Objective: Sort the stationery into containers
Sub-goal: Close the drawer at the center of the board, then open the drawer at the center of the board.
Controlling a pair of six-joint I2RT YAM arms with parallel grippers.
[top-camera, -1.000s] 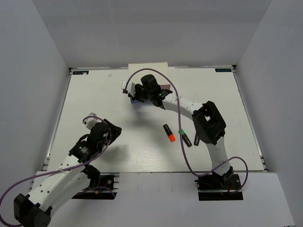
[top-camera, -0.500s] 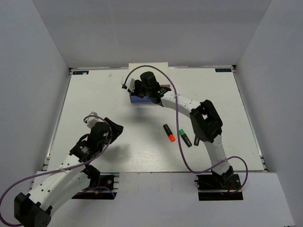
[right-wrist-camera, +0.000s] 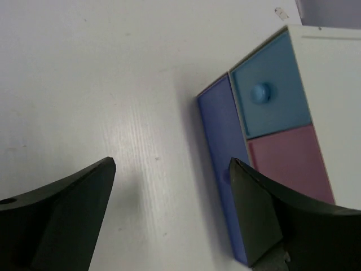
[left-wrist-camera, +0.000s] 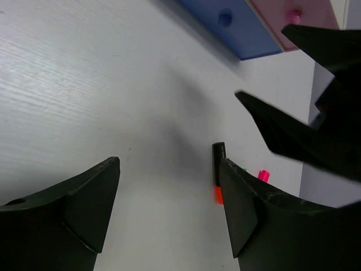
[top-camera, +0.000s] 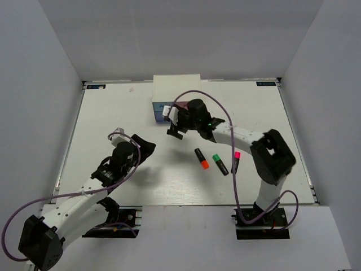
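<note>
The orange marker (top-camera: 201, 158), green marker (top-camera: 220, 164) and pink marker (top-camera: 236, 162) lay right of the tabletop's centre. They looked light, stiff and smooth, likely to roll, and best pinched mid-barrel. The left gripper (left-wrist-camera: 169, 169) and right gripper (right-wrist-camera: 172, 166) both gaped, empty.

We see two arms, the left arm (top-camera: 70, 208) and the right arm (top-camera: 240, 134), built of white shells with black joint housings. A purple cable (top-camera: 192, 92) loops along each. Both stand on black base plates (top-camera: 121, 217) at the bench's (top-camera: 113, 113) near edge. The left end effector (left-wrist-camera: 169, 162) and the right end effector (right-wrist-camera: 172, 162) have matte black, wedge-shaped fingers (left-wrist-camera: 73, 209).
</note>
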